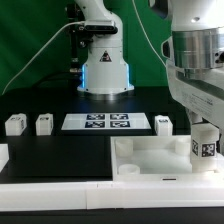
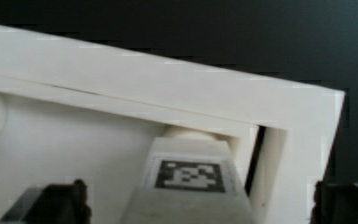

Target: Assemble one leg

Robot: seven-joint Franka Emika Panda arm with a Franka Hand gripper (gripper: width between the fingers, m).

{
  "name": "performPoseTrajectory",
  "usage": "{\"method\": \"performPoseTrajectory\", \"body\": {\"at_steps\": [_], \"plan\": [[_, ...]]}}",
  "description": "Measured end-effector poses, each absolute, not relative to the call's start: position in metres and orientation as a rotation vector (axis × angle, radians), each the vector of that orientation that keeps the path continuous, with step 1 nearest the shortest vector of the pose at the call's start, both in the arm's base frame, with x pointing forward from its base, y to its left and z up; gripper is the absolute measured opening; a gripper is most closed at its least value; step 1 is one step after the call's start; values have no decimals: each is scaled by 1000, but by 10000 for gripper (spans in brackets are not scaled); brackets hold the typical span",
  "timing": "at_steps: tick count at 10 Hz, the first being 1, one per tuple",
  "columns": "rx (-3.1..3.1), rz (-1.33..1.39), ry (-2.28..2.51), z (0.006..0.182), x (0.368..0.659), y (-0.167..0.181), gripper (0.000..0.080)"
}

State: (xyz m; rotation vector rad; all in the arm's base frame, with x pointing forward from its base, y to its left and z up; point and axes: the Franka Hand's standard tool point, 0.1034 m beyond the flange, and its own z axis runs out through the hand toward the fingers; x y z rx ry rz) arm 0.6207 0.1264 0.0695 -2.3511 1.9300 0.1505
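Note:
The leg (image 1: 205, 146) is a small white block with a black-and-white tag. It stands upright in the corner of the large white tray-like piece (image 1: 150, 162) at the exterior view's right. My gripper (image 1: 203, 131) hangs straight above it. In the wrist view the leg (image 2: 195, 172) sits against the tray's raised rim (image 2: 176, 78), tag facing the camera. My gripper (image 2: 202, 205) is open: each dark finger (image 2: 59, 200) stands clear of the leg's sides with a gap. A round corner socket shows just behind the leg.
Three more white legs stand on the black table: two at the exterior view's left (image 1: 14, 124) (image 1: 43, 123) and one (image 1: 164, 123) behind the tray. The marker board (image 1: 105, 122) lies flat in the middle. The robot base (image 1: 105, 72) stands behind it.

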Motion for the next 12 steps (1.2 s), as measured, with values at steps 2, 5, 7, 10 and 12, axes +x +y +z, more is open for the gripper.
{"method": "performPoseTrajectory", "body": {"at_steps": [2,5,7,10,12], "plan": [[-2454,142,1790,69,621,125,648],[-2632,120,1505,69,621,122,649],[-2778,100,1194,69,621,122,649],[-2994,86,597,69,620,118,649],[-3038,69,265,69,621,113,649]]}}
